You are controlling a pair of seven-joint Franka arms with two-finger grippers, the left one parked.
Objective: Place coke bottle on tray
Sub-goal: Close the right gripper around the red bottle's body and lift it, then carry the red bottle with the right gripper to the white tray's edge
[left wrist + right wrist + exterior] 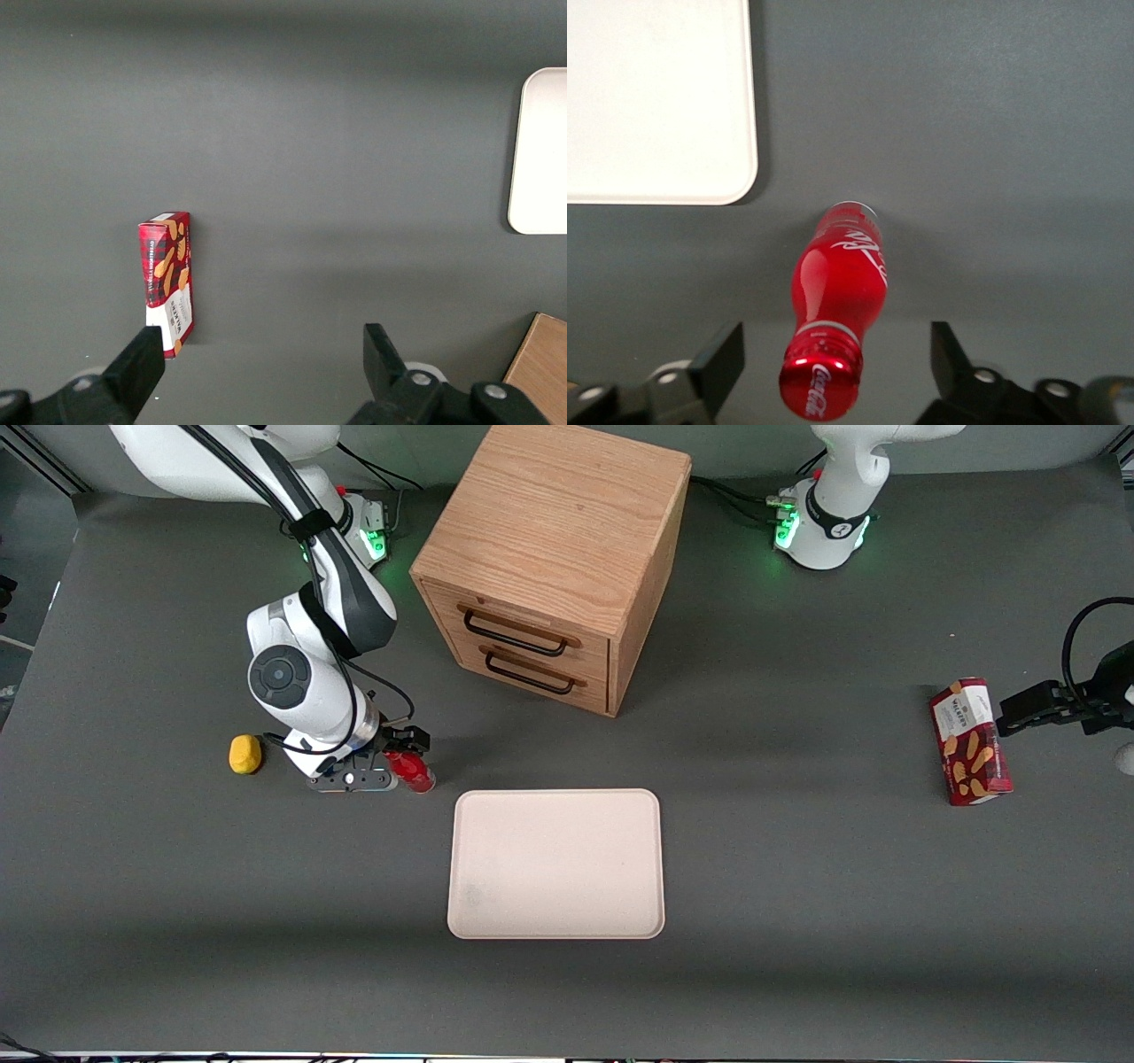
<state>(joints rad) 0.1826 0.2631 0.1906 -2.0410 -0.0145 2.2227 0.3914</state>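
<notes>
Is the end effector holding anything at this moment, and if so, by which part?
Nothing is held. The end effector is open, its fingers standing apart on either side of the coke bottle near its cap, without touching it.

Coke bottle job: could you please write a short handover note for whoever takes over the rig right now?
Gripper: open, at cap height, fingers either side of the coke bottle, not closed on it.
Coke bottle: on the table, just off a tray corner, beside the yellow lump.
Tray: nothing on it.
Done: approach.
Left: close, lift, carry to the tray, release.
</notes>
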